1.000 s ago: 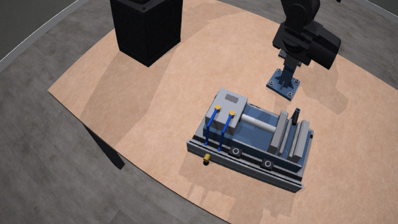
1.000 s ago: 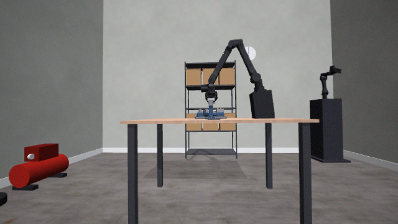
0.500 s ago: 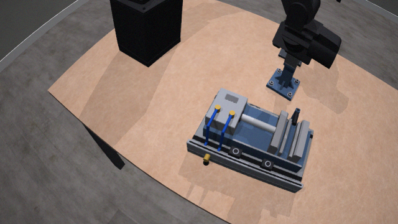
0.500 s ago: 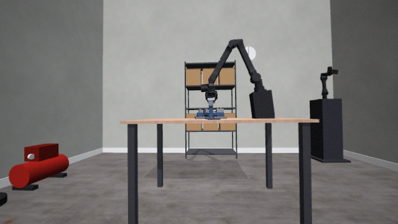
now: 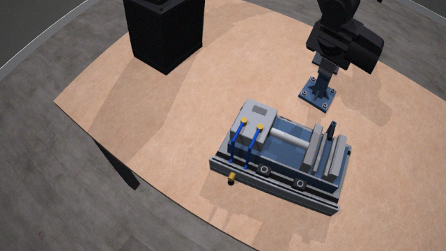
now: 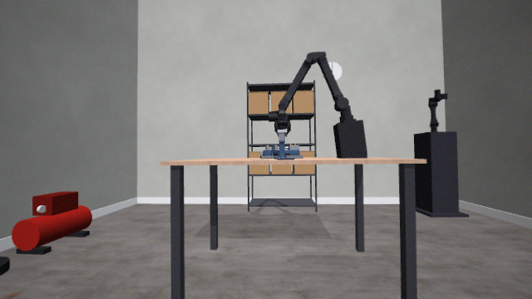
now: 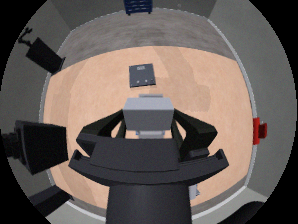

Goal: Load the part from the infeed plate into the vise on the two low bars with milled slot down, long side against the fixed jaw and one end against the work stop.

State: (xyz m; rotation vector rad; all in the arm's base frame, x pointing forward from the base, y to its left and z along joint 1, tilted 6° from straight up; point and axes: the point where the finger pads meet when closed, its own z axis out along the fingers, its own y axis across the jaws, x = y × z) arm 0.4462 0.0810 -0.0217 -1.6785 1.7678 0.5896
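Note:
The part (image 7: 148, 114) (image 6: 283, 131) is a light grey block. My gripper (image 7: 148, 110) is shut on it, with a finger at each end in the wrist view. The part is at the top of the blue V-block stand (image 5: 322, 85) (image 6: 282, 149); whether it rests there cannot be told. Its milled slot is not visible. The vise (image 5: 286, 150) stands open in the top view, with no part between its jaws. Its fixed jaw (image 5: 339, 157) is at the right, its moving jaw (image 5: 312, 148) is on the cylinder rod (image 5: 289, 137). The dark work stop (image 5: 332, 130) stands between them at the back.
A dark plate (image 7: 142, 76) with small studs lies on the table beyond the part in the wrist view. The grey air cylinder block (image 5: 254, 120) with blue hoses is at the vise's left end. The black robot pedestal (image 5: 167, 38) stands at the back left.

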